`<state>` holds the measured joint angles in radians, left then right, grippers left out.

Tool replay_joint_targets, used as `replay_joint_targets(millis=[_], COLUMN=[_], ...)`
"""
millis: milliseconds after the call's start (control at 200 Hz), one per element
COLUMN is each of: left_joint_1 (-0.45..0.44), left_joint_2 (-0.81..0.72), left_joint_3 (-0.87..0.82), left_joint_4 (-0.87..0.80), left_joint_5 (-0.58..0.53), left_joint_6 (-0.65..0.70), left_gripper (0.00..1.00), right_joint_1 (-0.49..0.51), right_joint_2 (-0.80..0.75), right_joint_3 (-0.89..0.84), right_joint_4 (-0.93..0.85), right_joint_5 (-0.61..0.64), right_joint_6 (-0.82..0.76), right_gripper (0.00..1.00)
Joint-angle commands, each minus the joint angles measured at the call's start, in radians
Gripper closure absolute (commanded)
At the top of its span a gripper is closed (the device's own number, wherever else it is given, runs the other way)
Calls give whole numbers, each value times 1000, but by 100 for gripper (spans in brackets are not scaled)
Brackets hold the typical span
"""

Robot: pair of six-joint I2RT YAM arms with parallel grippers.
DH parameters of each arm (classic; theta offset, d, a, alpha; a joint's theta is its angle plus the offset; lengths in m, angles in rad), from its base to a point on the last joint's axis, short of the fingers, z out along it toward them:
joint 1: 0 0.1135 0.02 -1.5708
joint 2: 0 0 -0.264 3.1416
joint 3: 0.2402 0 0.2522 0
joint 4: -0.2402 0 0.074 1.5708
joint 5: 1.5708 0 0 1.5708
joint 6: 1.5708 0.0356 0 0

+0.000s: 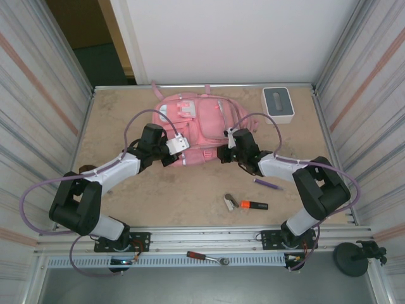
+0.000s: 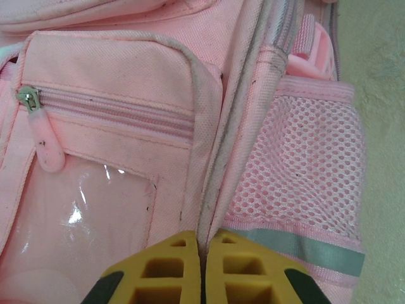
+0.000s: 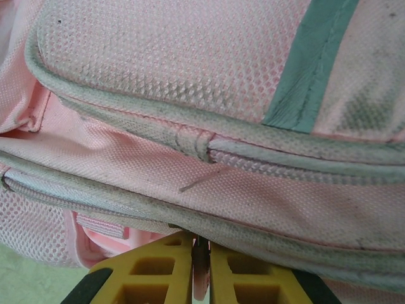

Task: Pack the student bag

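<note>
**Both grippers clenched on the near edge of the pink bag**

We see the student bag (image 1: 199, 126) lying flat on the table (image 1: 126, 114), towards its 12 o'clock end. It is soft and lumpy, and by far the largest thing there. In the overhead view both arms meet its near edge, the left at about 7 o'clock of the bag and the right at about 4 o'clock.

The left gripper (image 2: 201, 269) has its yellow pads pressed together. A grubby piped seam of the bag runs straight down into the slit between them, so we read it as clamped on that seam. At 1 o'clock from the pads is a pink mesh pocket (image 2: 304, 164) with a pale grey band near its lower hem. At 10 o'clock is a woven pocket with a pink zip pull (image 2: 41, 136) above a glossy clear window (image 2: 88, 209).

The right gripper (image 3: 200, 266) is also closed, with a pink zip pull pinched between its ribbed yellow pads. Above it are coarse woven cloth, dirty grey piping and honeycomb mesh crossed by a grey-green ribbon (image 3: 304, 63).

A white box (image 1: 278, 103) with a grey top sits at 2 o'clock of the bag, apart from it. An orange-and-black marker (image 1: 253, 205) and a purple pen (image 1: 268, 183) lie near 5 o'clock.
</note>
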<state>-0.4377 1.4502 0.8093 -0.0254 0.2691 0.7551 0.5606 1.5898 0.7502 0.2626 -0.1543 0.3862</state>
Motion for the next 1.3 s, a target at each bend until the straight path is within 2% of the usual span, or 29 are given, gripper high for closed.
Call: replay_joint_targets(millis=[0, 566, 1298], left_joint_1=[2, 2, 2], left_joint_2=[-4, 4, 12], left_joint_3=[20, 25, 31], left_joint_4=[17, 12, 8], left_joint_5=[45, 43, 45], left_joint_6=[-10, -8, -8], left_gripper=[100, 100, 100], right_joint_1=[-8, 2, 36], right_joint_2=[27, 41, 84], right_joint_3=[-25, -105, -156], right_joint_4=[75, 213, 314], right_joint_5=[34, 91, 134], right_joint_6=[22, 27, 37], right_gripper=[88, 80, 76])
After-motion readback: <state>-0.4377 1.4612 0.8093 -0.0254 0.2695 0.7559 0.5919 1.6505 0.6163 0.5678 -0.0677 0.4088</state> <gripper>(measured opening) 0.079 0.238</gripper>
